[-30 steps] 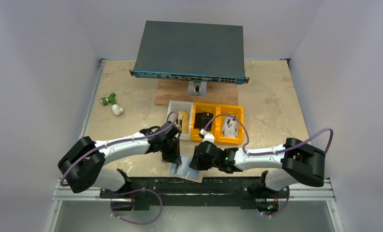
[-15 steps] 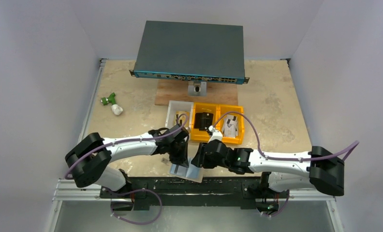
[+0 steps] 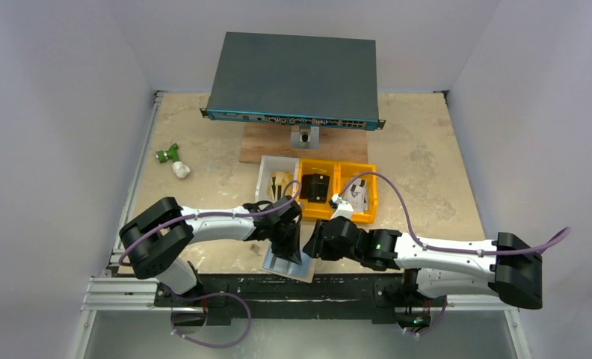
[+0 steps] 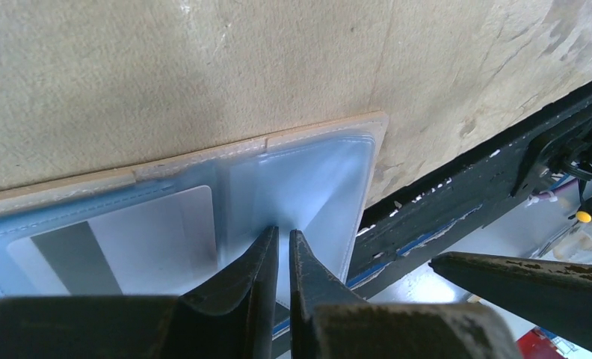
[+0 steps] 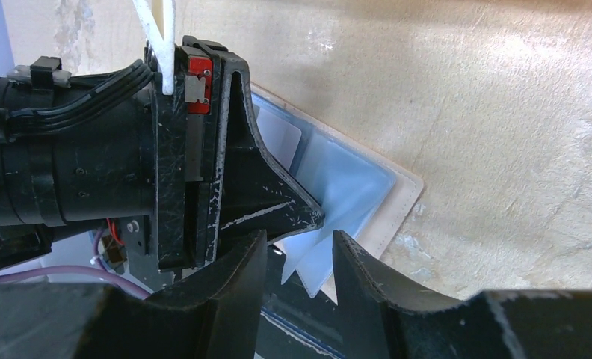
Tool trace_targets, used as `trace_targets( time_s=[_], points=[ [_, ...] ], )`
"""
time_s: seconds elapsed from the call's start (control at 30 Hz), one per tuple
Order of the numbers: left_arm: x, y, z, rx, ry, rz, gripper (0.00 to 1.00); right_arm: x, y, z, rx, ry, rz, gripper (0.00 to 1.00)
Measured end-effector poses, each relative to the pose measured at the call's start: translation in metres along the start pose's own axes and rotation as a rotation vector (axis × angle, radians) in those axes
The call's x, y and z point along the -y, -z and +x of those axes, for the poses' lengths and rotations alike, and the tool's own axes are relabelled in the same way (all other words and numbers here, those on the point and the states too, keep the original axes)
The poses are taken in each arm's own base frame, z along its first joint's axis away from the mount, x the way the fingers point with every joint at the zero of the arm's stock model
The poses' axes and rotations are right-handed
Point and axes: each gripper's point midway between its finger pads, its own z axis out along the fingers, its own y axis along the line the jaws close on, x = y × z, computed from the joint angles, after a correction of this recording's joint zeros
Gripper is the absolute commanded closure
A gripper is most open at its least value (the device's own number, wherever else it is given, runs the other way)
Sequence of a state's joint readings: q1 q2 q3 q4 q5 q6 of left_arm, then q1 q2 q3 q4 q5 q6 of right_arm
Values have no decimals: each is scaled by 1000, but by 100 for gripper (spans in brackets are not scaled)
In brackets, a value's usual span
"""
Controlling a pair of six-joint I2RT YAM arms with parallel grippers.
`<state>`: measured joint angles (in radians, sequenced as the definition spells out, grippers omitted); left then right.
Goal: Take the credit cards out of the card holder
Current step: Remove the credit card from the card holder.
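The card holder (image 3: 303,271) lies open at the table's near edge, pale blue face up with a tan rim. In the left wrist view (image 4: 315,172) its left panel holds a white card (image 4: 151,232) with a grey stripe. My left gripper (image 3: 288,254) (image 4: 282,235) is shut on the right panel's clear blue sleeve and lifts it into a tent. My right gripper (image 3: 313,247) (image 5: 299,243) is open just right of it, jaws on either side of the raised sleeve corners. The card also shows in the right wrist view (image 5: 282,142), beside the left fingers (image 5: 278,198).
A white bin (image 3: 272,173) and two orange bins (image 3: 320,209) (image 3: 369,196) stand just behind the grippers. A network switch (image 3: 293,75) sits on a wooden board (image 3: 270,146) at the back. A green and white object (image 3: 172,158) lies at the left. A black rail (image 3: 278,284) runs along the near edge.
My left gripper has moved right and nearer, onto the card holder. My right arm has stretched out flatter, its gripper shifting slightly right beside the left one.
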<state>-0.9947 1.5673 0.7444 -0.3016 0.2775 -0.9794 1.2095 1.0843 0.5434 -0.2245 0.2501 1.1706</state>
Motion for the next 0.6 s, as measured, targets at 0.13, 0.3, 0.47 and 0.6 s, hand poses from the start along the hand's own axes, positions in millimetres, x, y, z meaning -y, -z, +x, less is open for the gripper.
trace_targets(
  time_s=[0.13, 0.3, 0.47, 0.6],
  points=[
    [3, -1, 0, -3, 3, 11, 87, 2, 0, 0, 0, -2, 8, 61],
    [4, 0, 0, -3, 3, 14, 85, 3, -1, 0, 1, -1, 13, 61],
    [7, 4, -1, 7, -1, 24, 83, 9, -5, 1, 4, 5, 40, 63],
    [15, 12, -3, 25, -12, 54, 83, 13, -10, 5, -6, 12, 63, 64]
  ],
)
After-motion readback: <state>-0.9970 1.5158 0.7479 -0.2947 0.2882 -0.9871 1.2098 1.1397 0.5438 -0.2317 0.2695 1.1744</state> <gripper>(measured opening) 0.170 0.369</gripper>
